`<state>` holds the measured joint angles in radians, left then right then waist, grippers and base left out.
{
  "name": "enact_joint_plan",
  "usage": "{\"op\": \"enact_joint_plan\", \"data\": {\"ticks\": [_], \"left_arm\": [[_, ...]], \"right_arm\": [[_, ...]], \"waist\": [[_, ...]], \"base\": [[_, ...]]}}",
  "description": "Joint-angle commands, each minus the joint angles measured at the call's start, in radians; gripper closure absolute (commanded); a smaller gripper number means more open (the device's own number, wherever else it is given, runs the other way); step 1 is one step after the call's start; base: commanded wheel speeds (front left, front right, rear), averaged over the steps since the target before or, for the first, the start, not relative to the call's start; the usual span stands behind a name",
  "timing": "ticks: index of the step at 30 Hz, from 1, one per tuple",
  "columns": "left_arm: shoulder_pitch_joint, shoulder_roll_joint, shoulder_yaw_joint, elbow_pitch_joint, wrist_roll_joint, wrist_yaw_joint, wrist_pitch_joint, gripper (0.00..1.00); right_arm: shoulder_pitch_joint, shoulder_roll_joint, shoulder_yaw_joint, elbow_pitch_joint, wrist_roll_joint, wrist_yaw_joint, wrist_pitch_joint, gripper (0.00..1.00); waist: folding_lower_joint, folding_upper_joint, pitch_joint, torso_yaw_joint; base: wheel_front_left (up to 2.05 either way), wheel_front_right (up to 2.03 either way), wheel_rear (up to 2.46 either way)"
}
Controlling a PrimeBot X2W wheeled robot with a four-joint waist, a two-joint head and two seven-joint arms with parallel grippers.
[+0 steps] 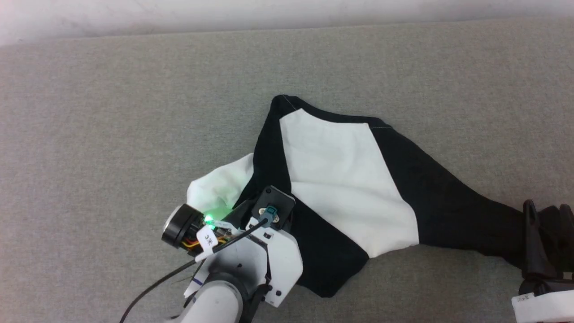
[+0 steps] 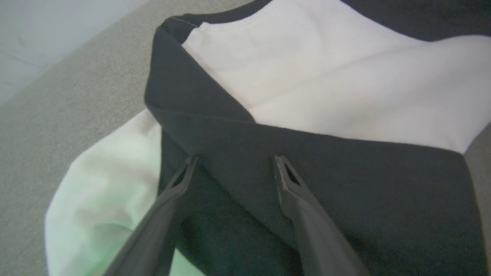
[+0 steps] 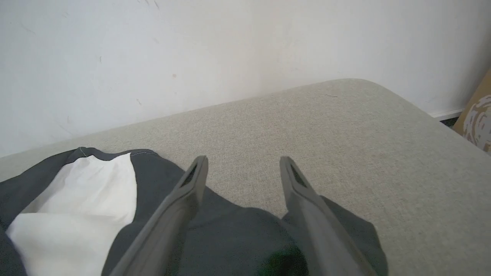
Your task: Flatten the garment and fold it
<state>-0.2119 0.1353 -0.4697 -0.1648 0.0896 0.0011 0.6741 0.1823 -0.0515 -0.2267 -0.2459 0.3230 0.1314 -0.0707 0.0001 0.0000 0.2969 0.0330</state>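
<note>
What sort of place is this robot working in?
Probably a plain indoor test room rather than a home: a broad grey fabric-covered surface against a bare white wall, a rumpled black-and-white T-shirt lying on it, and brown cardboard beyond its edge.

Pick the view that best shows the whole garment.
Head view: the garment lies crumpled, nearly all of it in frame. Left wrist view gives a close-up of a black fold and white panel; right wrist view, its black end and some white.

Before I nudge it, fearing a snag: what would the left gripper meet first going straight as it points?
The garment, its black fold, just ahead of the open left gripper; probably at once, depth unclear.
</note>
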Motion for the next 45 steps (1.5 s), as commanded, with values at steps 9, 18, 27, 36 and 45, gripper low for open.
{"op": "enact_joint_plan", "data": {"ticks": [9, 18, 27, 36, 45], "left_arm": [[0.037, 0.006, 0.008, -0.009, -0.044, 0.006, 0.006, 1.0], [0.032, -0.014, 0.034, -0.044, -0.091, 0.031, -0.06, 1.0], [0.057, -0.032, 0.027, -0.096, -0.172, 0.023, -0.014, 0.0], [0.053, -0.009, 0.023, -0.048, -0.165, 0.029, 0.077, 0.0], [0.046, -0.004, 0.018, -0.016, -0.178, 0.027, 0.104, 1.0]], "right_arm": [[-0.023, 0.001, 0.002, 0.028, 0.012, -0.001, -0.019, 0.0], [-0.018, 0.001, -0.005, 0.03, 0.006, -0.001, -0.01, 0.0], [-0.011, 0.001, 0.004, 0.023, 0.006, -0.001, 0.003, 0.0], [-0.026, 0.001, 0.009, 0.025, 0.007, -0.001, 0.008, 0.0], [-0.035, 0.001, 0.012, 0.045, 0.012, -0.001, -0.002, 0.0]], "waist": [[-0.0001, 0.0, -0.003, -0.001], [-0.0001, 0.0, -0.034, 0.029], [-0.0001, 0.0, -0.04, 0.041], [-0.0001, 0.0, 0.0, 0.018], [-0.0001, 0.0, 0.018, 0.002]], "base": [[0.0, 0.0, 0.0], [0.0, 0.0, 0.0], [0.0, 0.0, 0.0], [0.0, 0.0, 0.0], [0.0, 0.0, 0.0]]}}
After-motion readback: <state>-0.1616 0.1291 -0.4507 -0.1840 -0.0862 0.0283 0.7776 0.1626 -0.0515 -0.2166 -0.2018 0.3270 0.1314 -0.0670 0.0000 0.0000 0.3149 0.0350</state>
